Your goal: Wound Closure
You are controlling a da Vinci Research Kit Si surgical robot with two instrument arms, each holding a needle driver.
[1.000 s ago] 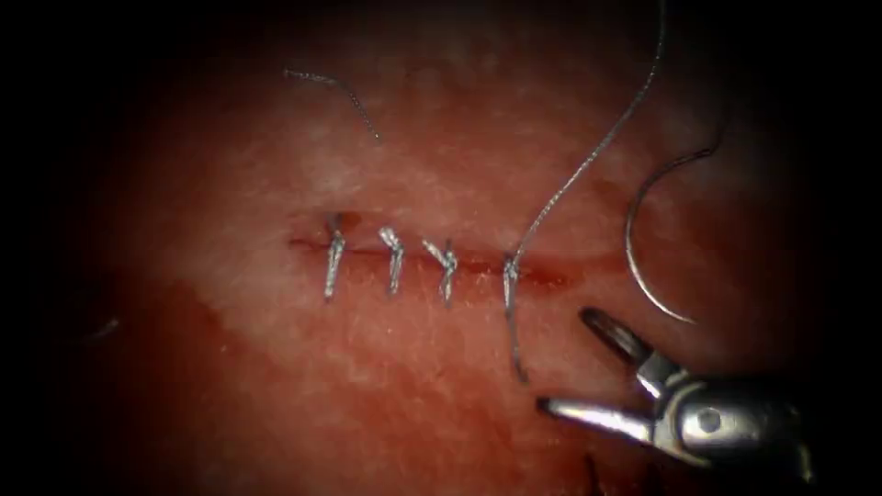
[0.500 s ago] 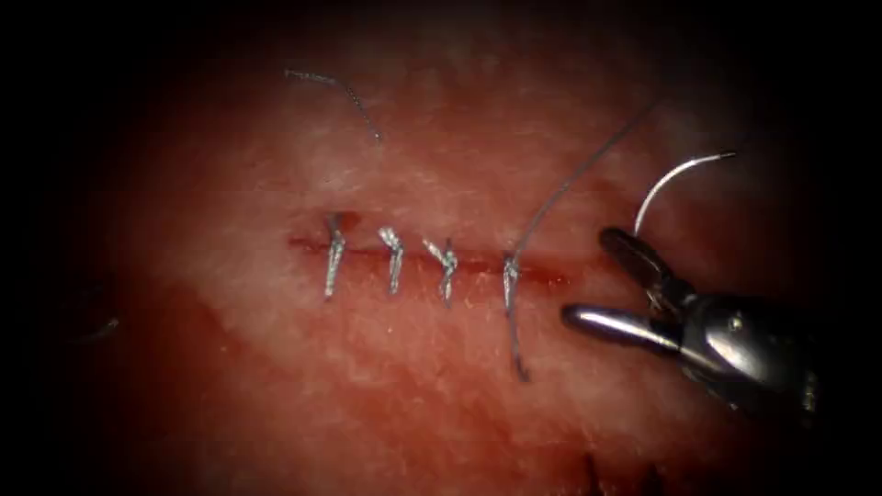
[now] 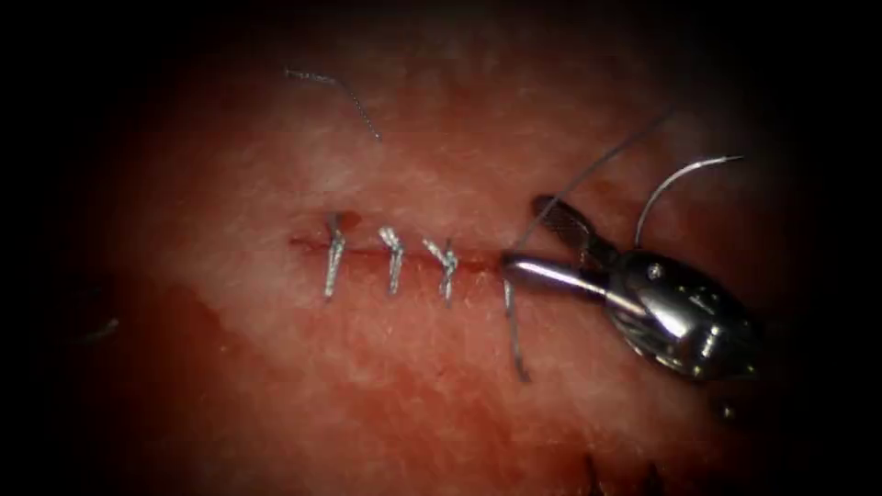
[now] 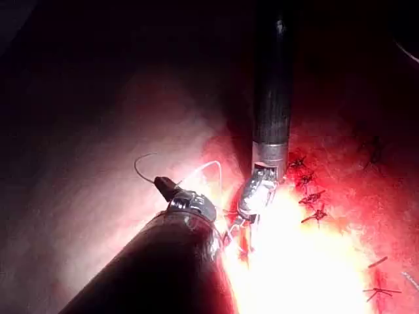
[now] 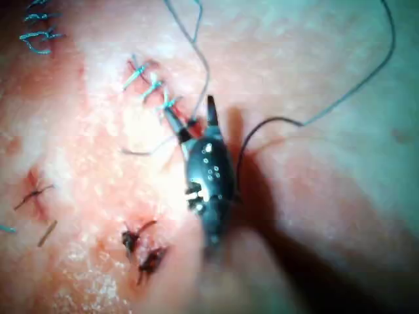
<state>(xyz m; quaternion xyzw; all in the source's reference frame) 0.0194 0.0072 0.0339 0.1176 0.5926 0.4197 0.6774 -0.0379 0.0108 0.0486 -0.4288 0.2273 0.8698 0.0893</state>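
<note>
- The right tool (image 3: 528,234) reaches in from the right, its jaws spread wide and holding nothing, straddling the thread (image 3: 588,173) above the fourth stitch (image 3: 508,276) on the cut (image 3: 367,250).
- The needle (image 3: 675,179) lies free on the tissue (image 3: 276,367), right of the cut.
- The right wrist view shows the thread (image 5: 340,104) looping away from the open jaws.
- Left tool: jaw state cannot be told.

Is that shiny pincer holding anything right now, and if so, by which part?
Nothing is held. The right pincer is open, its jaws straddling the thread beside the fourth stitch. The needle lies free on the tissue, right of the cut.
</note>
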